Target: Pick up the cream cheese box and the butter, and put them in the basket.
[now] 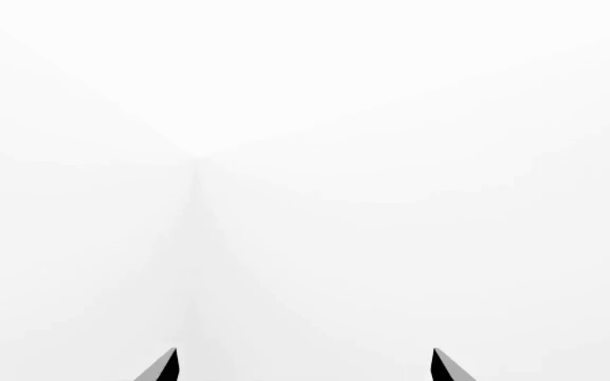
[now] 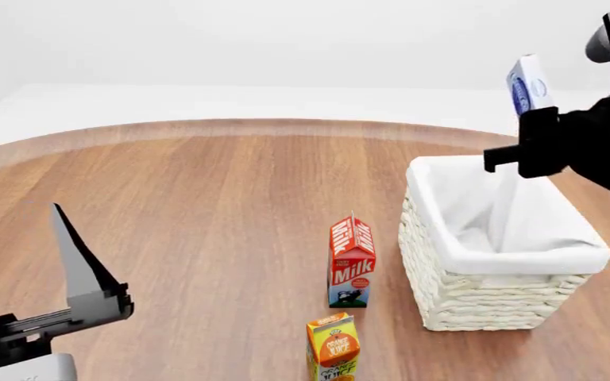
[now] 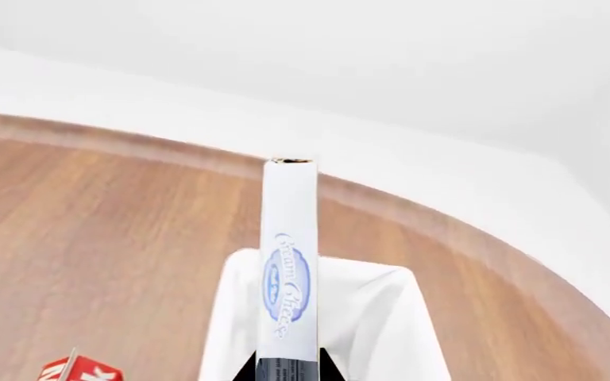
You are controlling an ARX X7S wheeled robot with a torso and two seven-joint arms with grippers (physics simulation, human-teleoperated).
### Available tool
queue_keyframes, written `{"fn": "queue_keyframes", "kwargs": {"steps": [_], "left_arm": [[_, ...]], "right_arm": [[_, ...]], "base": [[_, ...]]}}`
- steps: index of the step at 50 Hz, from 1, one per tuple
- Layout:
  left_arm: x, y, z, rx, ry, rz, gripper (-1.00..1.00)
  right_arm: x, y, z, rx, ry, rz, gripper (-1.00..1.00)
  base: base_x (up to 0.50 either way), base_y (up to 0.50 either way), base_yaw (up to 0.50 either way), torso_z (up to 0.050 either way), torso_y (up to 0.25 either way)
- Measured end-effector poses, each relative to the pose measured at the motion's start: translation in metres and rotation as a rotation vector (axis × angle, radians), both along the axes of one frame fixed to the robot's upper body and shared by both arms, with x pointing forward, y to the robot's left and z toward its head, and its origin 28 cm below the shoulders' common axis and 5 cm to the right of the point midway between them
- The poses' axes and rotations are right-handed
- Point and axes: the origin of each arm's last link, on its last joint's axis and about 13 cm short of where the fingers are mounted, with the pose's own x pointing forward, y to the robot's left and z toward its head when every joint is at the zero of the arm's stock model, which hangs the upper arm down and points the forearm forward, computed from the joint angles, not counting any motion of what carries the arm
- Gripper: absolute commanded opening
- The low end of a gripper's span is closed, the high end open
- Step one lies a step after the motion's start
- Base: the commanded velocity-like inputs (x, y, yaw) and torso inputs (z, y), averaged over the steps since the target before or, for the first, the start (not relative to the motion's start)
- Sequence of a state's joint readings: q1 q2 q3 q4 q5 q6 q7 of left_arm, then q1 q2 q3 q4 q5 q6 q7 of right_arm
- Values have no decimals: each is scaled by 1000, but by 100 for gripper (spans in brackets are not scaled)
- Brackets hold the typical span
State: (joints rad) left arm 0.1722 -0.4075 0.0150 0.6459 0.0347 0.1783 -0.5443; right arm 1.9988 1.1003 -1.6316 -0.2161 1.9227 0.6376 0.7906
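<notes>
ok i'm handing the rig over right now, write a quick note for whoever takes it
Right pincer: shut on the cream cheese box, held up on edge over the basket, not yet released.
Left pincer: open, holding nothing, low at the near left of the wooden table.
The basket stands at the table's right; nothing shows inside it but its cloth liner.
The milk carton and the orange juice carton stand to the basket's left; neither belongs to the job.
The butter is in none of the views.
Done: cream cheese picked up. Left: drop it in, then find the butter and put it in too.
</notes>
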Motion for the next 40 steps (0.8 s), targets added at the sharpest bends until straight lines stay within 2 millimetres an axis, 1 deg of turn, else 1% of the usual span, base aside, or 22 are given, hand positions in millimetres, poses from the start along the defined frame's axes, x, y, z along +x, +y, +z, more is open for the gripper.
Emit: {"fn": "queue_keyframes", "kwargs": {"steps": [25,40], "left_arm": [[1,-1,-2,0,7,-6,100],[2,0,-3,-2,11,-8,100]], "right_arm": [[38,-5,-15,10,88,-49,-100],[61,-9,-37,1,163,-81,-100]], "base": [[0,0,0,1,1],[0,0,0,0,1]]}}
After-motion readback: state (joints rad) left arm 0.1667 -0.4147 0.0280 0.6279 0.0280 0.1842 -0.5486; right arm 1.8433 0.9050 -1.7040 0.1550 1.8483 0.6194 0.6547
